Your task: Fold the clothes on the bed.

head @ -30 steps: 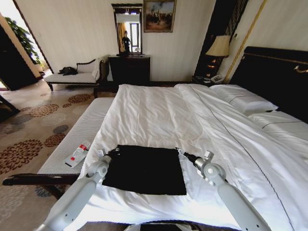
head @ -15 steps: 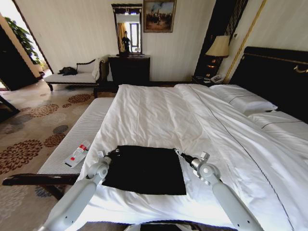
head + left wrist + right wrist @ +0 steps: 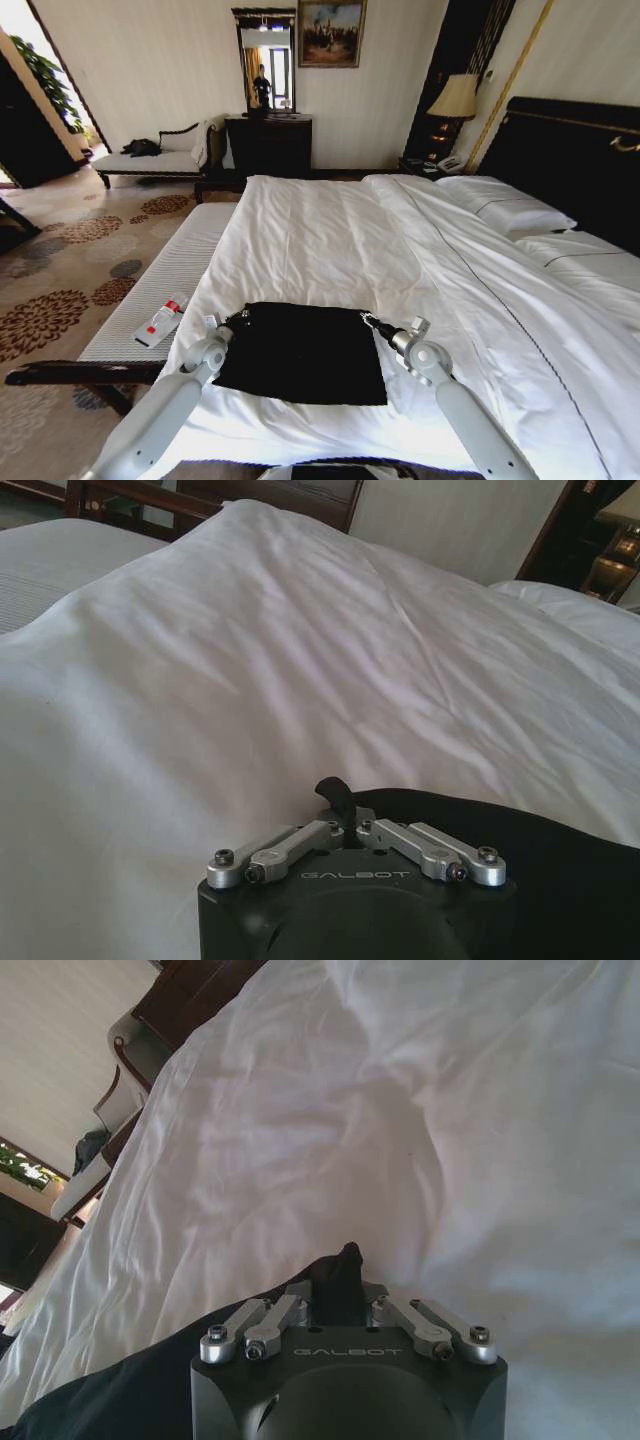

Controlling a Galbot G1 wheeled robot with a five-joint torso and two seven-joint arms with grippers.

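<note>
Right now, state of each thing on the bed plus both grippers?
T-shirt: lying flat on the bed, folded into a compact dark rectangle, far left corner pinched.
Bed: made, white duvet spread with light wrinkles, pillows at the headboard.
Left gripper: shut on the T-shirt's far left corner.
Right gripper: closing on the T-shirt's far right corner.
Bench: beside the bed, a small white bottle lying on it.

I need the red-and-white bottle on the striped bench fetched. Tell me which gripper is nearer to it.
Left. The left gripper sits at the black cotton T-shirt's far left corner, on the bed's bench side near the red-and-white bottle; the right gripper is at the opposite far corner.
</note>
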